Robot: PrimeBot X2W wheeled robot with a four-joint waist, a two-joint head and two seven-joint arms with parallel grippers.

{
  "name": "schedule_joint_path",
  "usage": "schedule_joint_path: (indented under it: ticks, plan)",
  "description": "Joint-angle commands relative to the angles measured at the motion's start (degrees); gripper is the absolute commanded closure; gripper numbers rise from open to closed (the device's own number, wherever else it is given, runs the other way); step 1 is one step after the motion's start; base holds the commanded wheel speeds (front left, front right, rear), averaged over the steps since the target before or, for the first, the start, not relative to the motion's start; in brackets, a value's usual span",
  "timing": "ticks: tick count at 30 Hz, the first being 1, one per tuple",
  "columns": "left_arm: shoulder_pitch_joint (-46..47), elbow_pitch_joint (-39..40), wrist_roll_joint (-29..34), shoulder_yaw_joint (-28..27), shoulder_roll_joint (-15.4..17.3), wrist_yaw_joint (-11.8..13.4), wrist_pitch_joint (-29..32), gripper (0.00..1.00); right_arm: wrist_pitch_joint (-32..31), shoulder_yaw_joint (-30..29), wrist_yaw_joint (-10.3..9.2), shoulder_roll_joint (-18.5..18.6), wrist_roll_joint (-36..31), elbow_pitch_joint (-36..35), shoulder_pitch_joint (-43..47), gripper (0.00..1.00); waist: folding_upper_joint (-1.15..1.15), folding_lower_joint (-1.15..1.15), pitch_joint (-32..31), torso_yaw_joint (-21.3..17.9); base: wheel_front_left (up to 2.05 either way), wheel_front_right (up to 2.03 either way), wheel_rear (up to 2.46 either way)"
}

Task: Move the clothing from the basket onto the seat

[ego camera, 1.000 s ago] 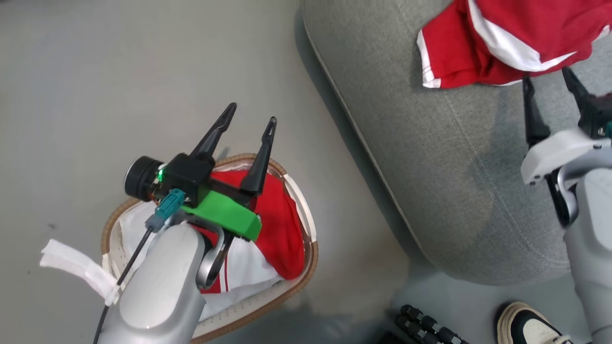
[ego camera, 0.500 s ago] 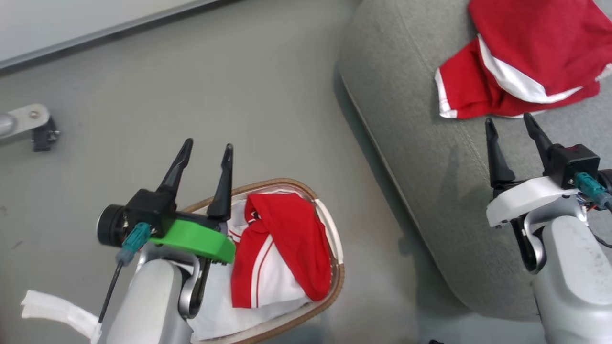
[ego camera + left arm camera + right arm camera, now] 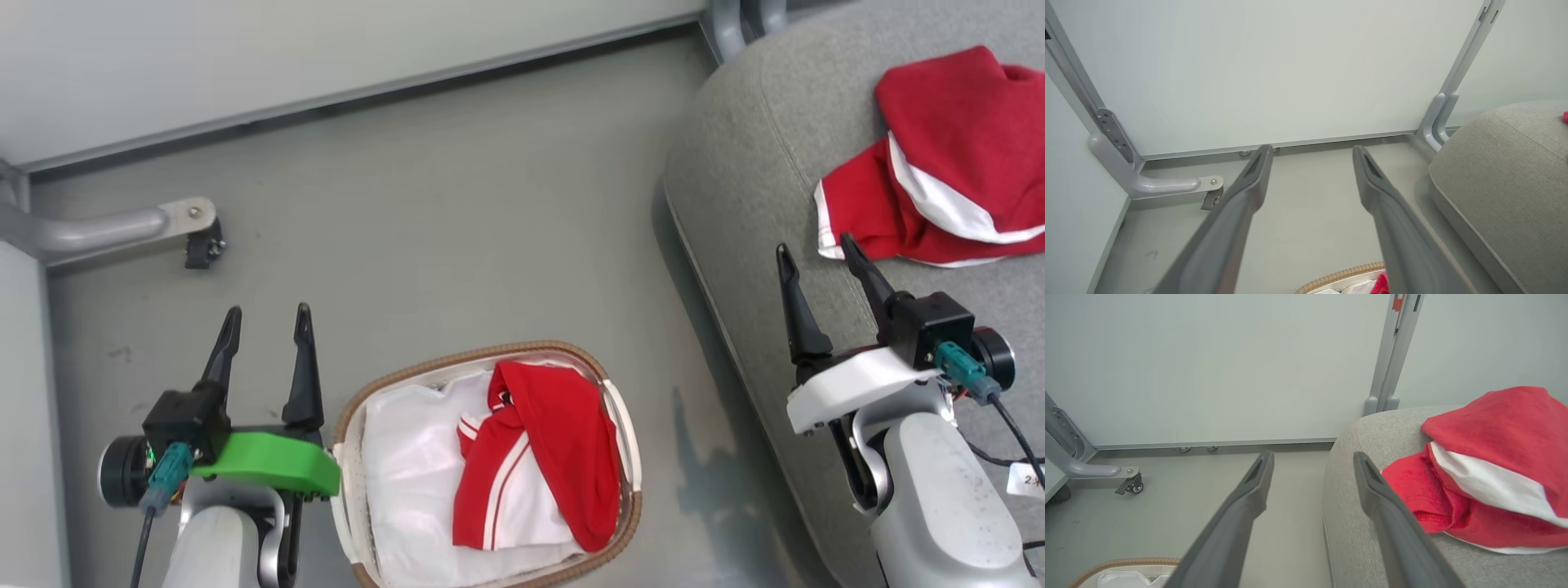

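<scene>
Clothing, two pieces: basket garment (image 3: 563, 441) lying in basket (image 3: 408, 377), seat garment (image 3: 947, 155) lying on seat (image 3: 735, 188). Grippers, two: left gripper (image 3: 268, 312) and right gripper (image 3: 816, 243) both standing wide, holding nothing.

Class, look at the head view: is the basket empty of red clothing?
No, a red garment with white stripes lies inside the basket, on top of its white liner.
</scene>
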State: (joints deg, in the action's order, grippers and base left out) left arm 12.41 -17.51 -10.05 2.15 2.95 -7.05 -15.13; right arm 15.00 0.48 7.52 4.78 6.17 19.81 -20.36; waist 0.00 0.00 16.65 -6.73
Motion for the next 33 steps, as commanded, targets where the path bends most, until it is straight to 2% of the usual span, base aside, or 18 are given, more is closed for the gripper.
schedule_joint_path:
  ticks: [1,11,23,33]
  plan:
    - [-1.4,-0.2,-0.2,-0.3,0.0,0.3,0.0,0.0,0.3,0.1,-0.07,0.0,0.4,-0.2,1.4,0.0,0.0,0.0,-2.7,2.0,0.0,0.0,0.0]
    - [-6.9,1.5,-1.1,-2.9,0.0,0.6,0.0,0.0,0.3,1.3,-0.06,-0.9,1.0,-1.0,4.8,0.0,0.0,0.0,-5.4,2.2,0.0,0.0,0.0]
    - [-12.2,2.2,-2.5,-2.9,0.0,0.7,0.0,0.0,0.3,1.6,-0.06,-1.4,1.4,-1.3,10.2,0.0,0.0,0.0,-8.8,3.0,0.0,0.0,0.0]
    - [-13.2,2.0,-3.2,-2.4,0.0,1.1,0.0,0.0,0.3,1.7,-0.06,-1.7,2.0,-0.8,11.0,0.0,0.0,0.0,-9.2,2.8,0.0,0.0,0.0]
